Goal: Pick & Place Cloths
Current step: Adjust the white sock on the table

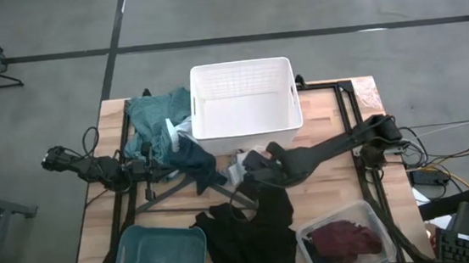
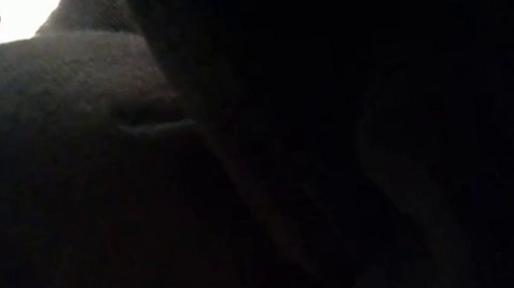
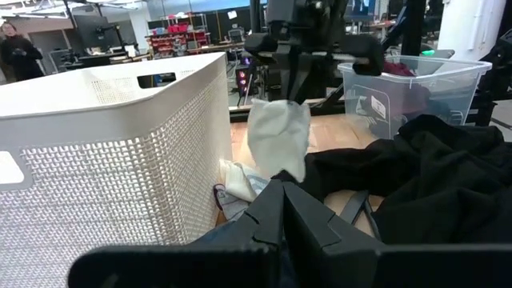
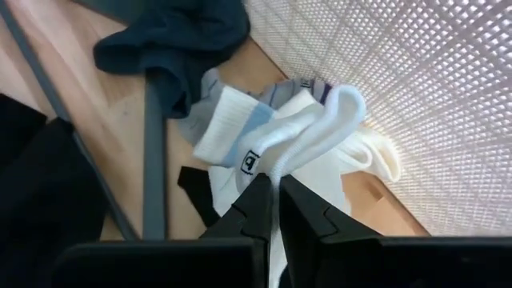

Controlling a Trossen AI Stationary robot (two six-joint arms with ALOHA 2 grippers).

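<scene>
My right gripper [image 4: 278,189] hangs in front of the white basket's near wall [image 1: 247,130], shut on a small white cloth [image 3: 278,136]. Under it, more white and grey-striped pieces [image 4: 228,128] lie on the table beside a navy cloth [image 1: 192,156]. A teal-green cloth [image 1: 152,115] lies to the left of the basket, and a black cloth [image 1: 252,232] lies at the near edge. A maroon cloth [image 1: 346,239] sits in a clear bin. My left gripper [image 3: 280,190] waits shut at the table's left and touches nothing. My right gripper pinches a bunched fold of the white cloth [image 4: 282,166] between its two fingertips. The fingers slant down from above, coming from the table's right. The cloth hangs slack below the fingers [image 3: 292,88], lifted off the pieces under it.
The white basket [image 1: 242,71] stands at the far middle. A teal bin [image 1: 160,255] is at the near left and the clear bin [image 1: 370,217] at the near right. A dark grey hanger [image 4: 152,160] lies on the table. The black cloth blocks the low view [image 2: 240,166].
</scene>
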